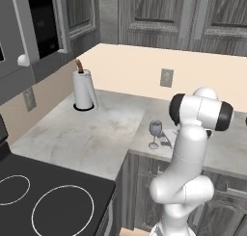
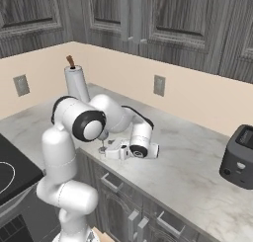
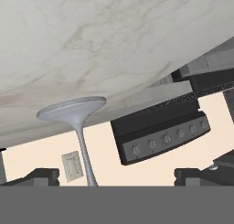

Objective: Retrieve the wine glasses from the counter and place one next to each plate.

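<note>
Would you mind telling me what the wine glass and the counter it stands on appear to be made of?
The wine glass looks like clear, greyish glass: the counter shows through its bowl, and its stem is thin. The counter looks like polished marble or a similar stone, pale beige-grey with faint darker veins; being rendered, it could equally be a laminate imitation.

Greyish-clear wine glass (image 1: 155,129), veined beige-grey counter (image 1: 91,134)

Clear wine glass (image 1: 155,132), upright, near counter (image 1: 91,138) edge
</note>
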